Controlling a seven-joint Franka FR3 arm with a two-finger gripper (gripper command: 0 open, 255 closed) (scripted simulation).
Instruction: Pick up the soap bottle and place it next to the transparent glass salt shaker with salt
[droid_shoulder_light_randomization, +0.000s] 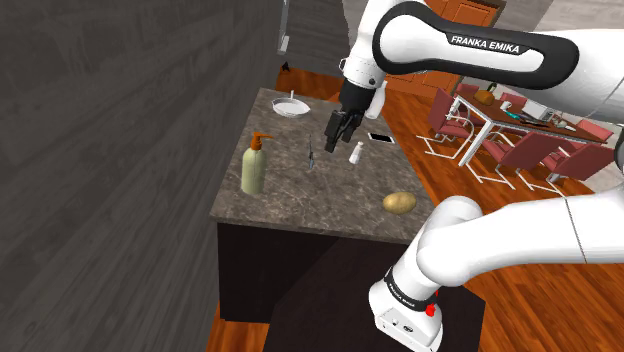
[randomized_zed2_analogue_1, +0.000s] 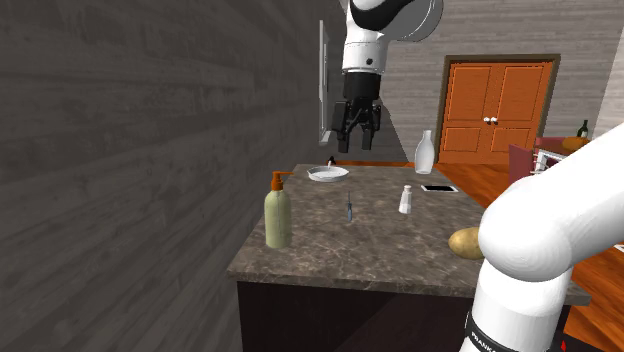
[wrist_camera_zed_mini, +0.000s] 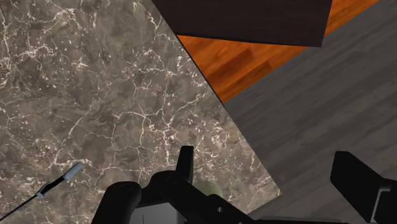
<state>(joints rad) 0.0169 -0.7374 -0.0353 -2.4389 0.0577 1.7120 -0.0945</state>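
The soap bottle (droid_shoulder_light_randomization: 253, 165) (randomized_zed2_analogue_1: 277, 212) is olive green with an orange pump and stands upright near the wall-side edge of the dark marble counter (droid_shoulder_light_randomization: 300, 200). A small clear salt shaker (droid_shoulder_light_randomization: 356, 152) (randomized_zed2_analogue_1: 405, 200) stands apart from it toward the counter's middle. My gripper (droid_shoulder_light_randomization: 338, 128) (randomized_zed2_analogue_1: 357, 140) hangs high above the counter, open, holding nothing. In the wrist view the two fingers (wrist_camera_zed_mini: 186, 162) stand wide apart, and a bit of the olive bottle (wrist_camera_zed_mini: 207, 188) shows beside the hand.
A thin utensil (droid_shoulder_light_randomization: 312, 157) (randomized_zed2_analogue_1: 349, 208) (wrist_camera_zed_mini: 60, 181) lies between bottle and shaker. A white dish (droid_shoulder_light_randomization: 291, 106) (randomized_zed2_analogue_1: 328, 173), a phone (droid_shoulder_light_randomization: 380, 137) (randomized_zed2_analogue_1: 438, 188) and a white vase (randomized_zed2_analogue_1: 425, 152) sit farther back. A potato (droid_shoulder_light_randomization: 399, 202) (randomized_zed2_analogue_1: 465, 242) lies near the stand. A grey wall borders the counter.
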